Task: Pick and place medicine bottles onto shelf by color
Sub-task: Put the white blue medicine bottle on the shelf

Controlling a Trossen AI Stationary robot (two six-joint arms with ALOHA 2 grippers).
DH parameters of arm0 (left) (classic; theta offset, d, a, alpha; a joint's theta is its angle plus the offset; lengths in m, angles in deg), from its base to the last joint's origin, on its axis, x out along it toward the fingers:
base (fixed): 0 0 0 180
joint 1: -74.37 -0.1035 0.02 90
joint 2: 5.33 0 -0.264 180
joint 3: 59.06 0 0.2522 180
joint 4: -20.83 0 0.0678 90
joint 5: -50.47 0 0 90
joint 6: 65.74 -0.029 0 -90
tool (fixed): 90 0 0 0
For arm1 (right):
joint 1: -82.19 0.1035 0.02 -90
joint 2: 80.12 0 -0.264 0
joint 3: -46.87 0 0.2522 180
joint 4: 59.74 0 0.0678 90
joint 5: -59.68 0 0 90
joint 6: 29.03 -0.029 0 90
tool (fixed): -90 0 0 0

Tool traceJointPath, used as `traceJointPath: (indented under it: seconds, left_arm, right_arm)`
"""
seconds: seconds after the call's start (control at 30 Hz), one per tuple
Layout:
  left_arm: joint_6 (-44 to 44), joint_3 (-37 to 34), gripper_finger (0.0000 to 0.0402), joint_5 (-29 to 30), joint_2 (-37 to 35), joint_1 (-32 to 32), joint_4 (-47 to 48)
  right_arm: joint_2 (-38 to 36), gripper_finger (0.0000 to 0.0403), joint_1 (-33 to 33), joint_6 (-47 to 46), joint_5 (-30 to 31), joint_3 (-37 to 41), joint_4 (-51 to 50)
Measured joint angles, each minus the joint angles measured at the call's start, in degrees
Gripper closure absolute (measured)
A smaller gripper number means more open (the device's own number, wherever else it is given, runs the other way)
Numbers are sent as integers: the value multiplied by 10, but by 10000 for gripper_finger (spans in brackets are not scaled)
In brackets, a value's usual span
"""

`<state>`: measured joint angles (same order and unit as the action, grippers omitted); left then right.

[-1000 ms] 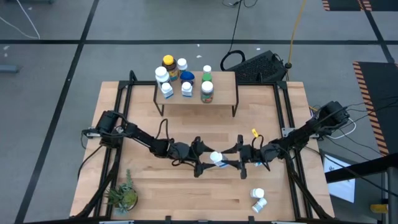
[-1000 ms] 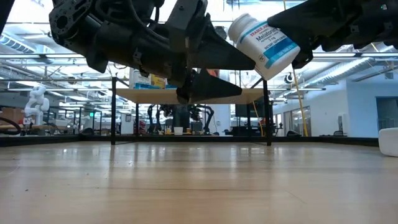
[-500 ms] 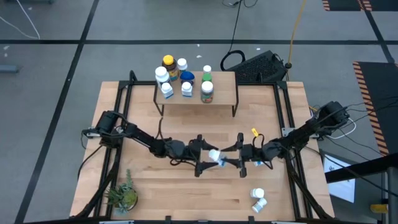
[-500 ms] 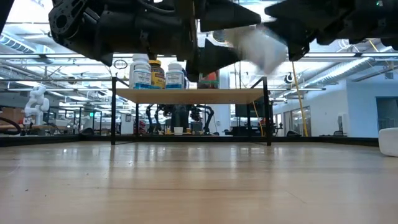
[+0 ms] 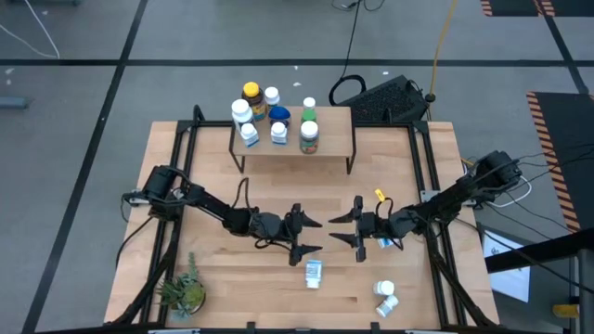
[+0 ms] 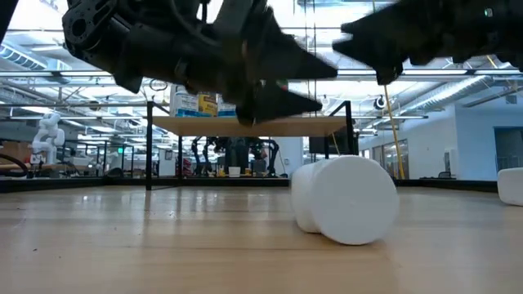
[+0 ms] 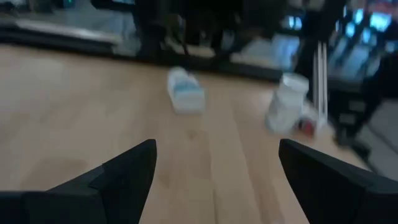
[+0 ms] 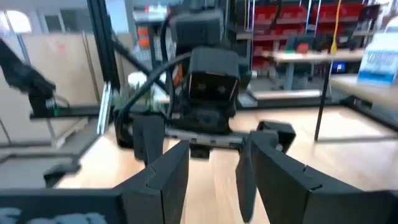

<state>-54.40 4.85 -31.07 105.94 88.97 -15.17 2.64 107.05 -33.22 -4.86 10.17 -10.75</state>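
**Bottle lying on the table, both grippers empty**

From above, we see the left gripper [image 5: 312,233] and right gripper [image 5: 342,229] facing each other mid-table, jaws spread, holding nothing. A white bottle [image 5: 314,273] lies just in front of them; the shelf [image 5: 336,130] carries other bottles.

At table height, we see that bottle [image 6: 345,198] on its side.

Through the left wrist camera, we see splayed fingers [image 7: 118,174] above bare wood.

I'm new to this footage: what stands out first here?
A white blue-labelled pill bottle lies on its side on the wooden tabletop, below the gap between the two grippers. The left gripper and right gripper face each other above it, both empty. Other bottles cluster on the small light-wood shelf at the far edge.
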Motion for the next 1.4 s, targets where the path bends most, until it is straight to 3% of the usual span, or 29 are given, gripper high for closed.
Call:
traceJointPath:
  seconds: [0.13, 0.27, 0.33, 0.47, 0.6, 0.87, 1.0, 1.2, 1.27, 1.4]
  left_arm:
    - [-44, 0, 62, -44, 0, 13, 70]
    - [-144, 0, 62, -40, 0, 37, 96]
    - [-206, 0, 62, -35, 0, 51, 103]
    - [-258, 0, 62, -7, 0, 79, 118]
    - [-259, 0, 62, 47, -5, 99, 137]
    - [-240, 0, 62, 100, -16, 121, 177]
    - [-207, 0, 62, 103, -17, 121, 203]
    - [-172, 0, 62, 111, -17, 121, 264]
    - [-167, 0, 62, 112, -17, 121, 274]
    - [-166, 0, 62, 113, -17, 121, 277]
  right_arm:
    - [0, 238, 1, -36, -34, 0, -94]
    - [16, 229, 21, -94, -106, -43, -153]
    - [30, 216, 39, -68, -135, -87, -211]
    - [68, 175, 62, 8, -133, -190, -407]
    - [120, 126, 68, 85, -107, -259, -496]
    - [222, 55, 95, 296, -105, -331, -551]
    - [253, 46, 95, 387, -102, -371, -599]
    - [266, 46, 68, 411, -94, -429, -683]
    - [266, 46, 47, 405, -128, -444, -706]
    - [265, 46, -1, 345, -269, -457, -748]
